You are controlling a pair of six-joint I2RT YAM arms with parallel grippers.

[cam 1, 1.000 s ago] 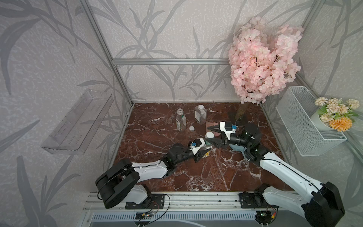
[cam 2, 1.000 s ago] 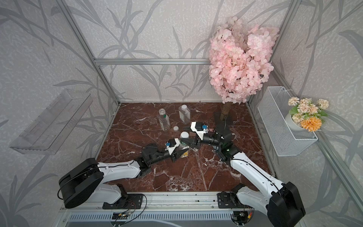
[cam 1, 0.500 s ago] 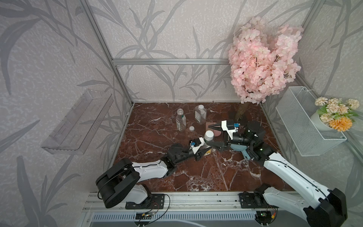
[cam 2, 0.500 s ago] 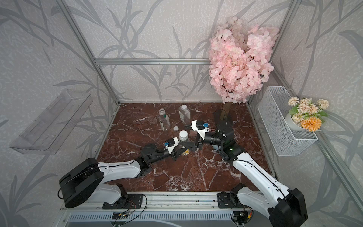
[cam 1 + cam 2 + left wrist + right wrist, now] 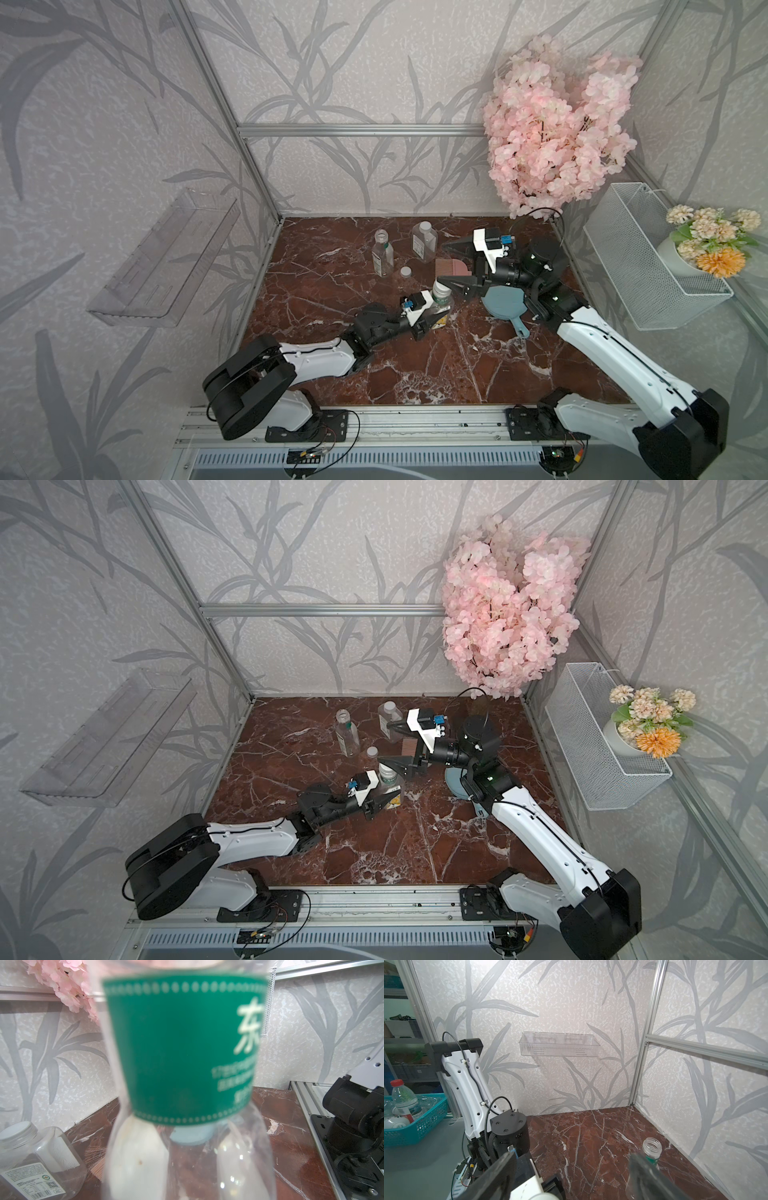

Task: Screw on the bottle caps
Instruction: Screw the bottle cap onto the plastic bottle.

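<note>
My left gripper is shut on a round clear bottle with a green label, which stands near the table's middle. A white cap sits on its neck. My right gripper is open and empty, one finger just right of that cap and the other higher. A second round bottle stands uncapped farther back. The squarer bottle beside it wears a white cap. One loose cap lies between them.
A pink-brown comb and a blue hand mirror lie under the right arm. A pink blossom tree fills the back right corner. On the right wall hangs a wire basket, on the left wall a clear shelf.
My right gripper has opened off the cap on the held bottle and risen up and toward the back. The cap stays on the neck. The left arm and its bottle have barely moved.
</note>
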